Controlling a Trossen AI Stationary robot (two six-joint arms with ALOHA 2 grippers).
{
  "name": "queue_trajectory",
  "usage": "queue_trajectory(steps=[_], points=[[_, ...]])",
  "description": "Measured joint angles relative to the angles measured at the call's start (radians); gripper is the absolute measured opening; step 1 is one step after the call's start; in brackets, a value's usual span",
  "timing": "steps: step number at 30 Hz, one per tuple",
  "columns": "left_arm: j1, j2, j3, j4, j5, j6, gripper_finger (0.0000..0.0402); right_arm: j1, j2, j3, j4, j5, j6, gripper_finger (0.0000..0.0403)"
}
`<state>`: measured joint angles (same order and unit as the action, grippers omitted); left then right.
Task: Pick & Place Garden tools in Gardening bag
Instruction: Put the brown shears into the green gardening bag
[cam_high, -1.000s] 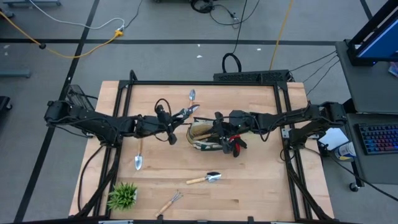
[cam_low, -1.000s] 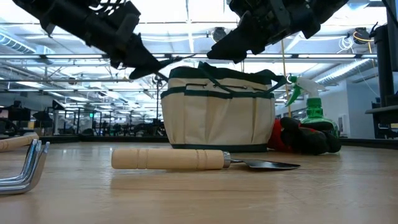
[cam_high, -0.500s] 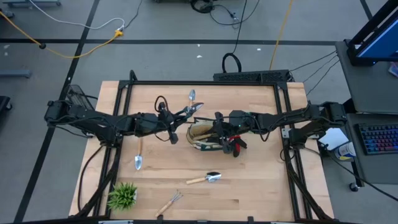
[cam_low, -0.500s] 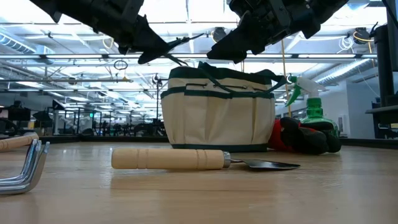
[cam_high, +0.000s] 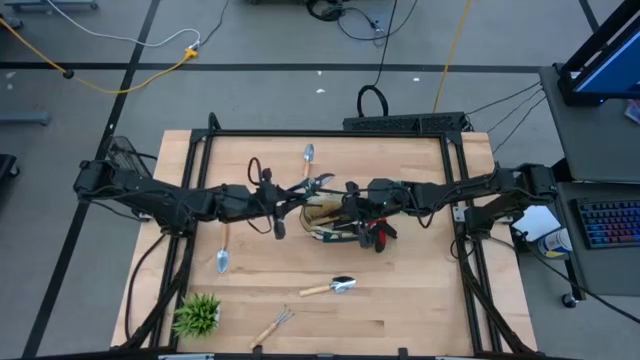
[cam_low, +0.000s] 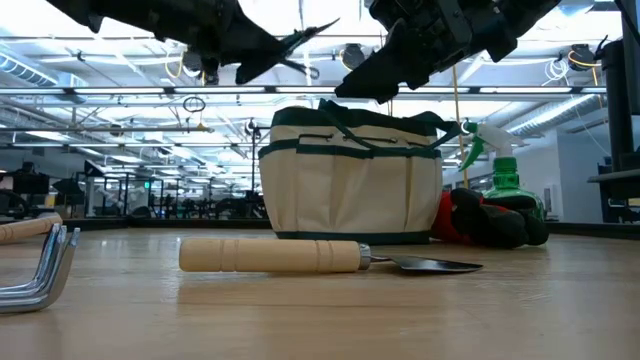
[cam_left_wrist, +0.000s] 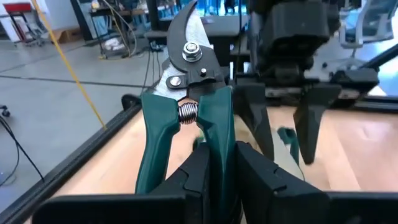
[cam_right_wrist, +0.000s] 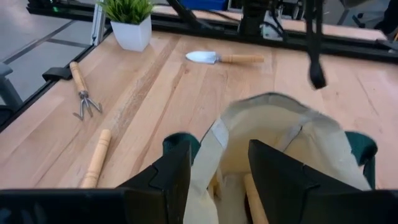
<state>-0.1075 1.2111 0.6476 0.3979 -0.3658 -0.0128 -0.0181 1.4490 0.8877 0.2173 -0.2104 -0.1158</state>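
Note:
My left gripper (cam_left_wrist: 222, 155) is shut on green-handled pruners (cam_left_wrist: 186, 93), high in the air just left of the cream, green-trimmed gardening bag (cam_high: 325, 218). In the low view the pruners (cam_low: 300, 40) are above the bag (cam_low: 350, 180). My right gripper (cam_right_wrist: 217, 149) is open just over the bag's rim (cam_right_wrist: 208, 162), which passes under the gap between its fingers. A wooden handle (cam_right_wrist: 255, 199) lies inside the bag. The red-and-black gloves (cam_low: 490, 220) and the green spray bottle (cam_low: 505, 175) lie right of the bag. My left gripper pinches one green handle of the pruners (cam_left_wrist: 217, 140) between its two fingers. The other handle (cam_left_wrist: 152, 143) stays outside them. The pruners reach forward past the fingertips, blades (cam_left_wrist: 180, 31) toward the table's right, lifted clear. I cannot tell whether my right gripper touches the bag's rim.
A trowel (cam_high: 223, 250) lies on the left, another trowel (cam_high: 335, 287) in front of the bag, and a small hand rake (cam_high: 272, 325) near the front edge. A potted plant (cam_high: 197, 315) stands at the front left. One more metal tool (cam_high: 308, 155) lies at the far side.
My left gripper has risen and gone toward the table's right, nearer the bag, carrying the pruners. They now sit higher, with their blades farther above the bag's top.

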Motion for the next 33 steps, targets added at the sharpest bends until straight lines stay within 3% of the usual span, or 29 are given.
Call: queue_trajectory(steps=[12,23,33], points=[[-0.01,0.119,0.0,0.183,0.087,0.009,0.0056,0.0,-0.109,-0.001,-0.156,0.0,0.0,0.0157],[-0.01,0.217,0.0,0.319,0.105,0.01,0.0058,0.0,-0.221,0.0,-0.383,0.0,0.016,0.0157],[0.001,0.323,0.001,0.446,0.108,0.008,0.0058,0.0,-0.288,0.0,-0.447,-0.001,0.078,0.0157]])
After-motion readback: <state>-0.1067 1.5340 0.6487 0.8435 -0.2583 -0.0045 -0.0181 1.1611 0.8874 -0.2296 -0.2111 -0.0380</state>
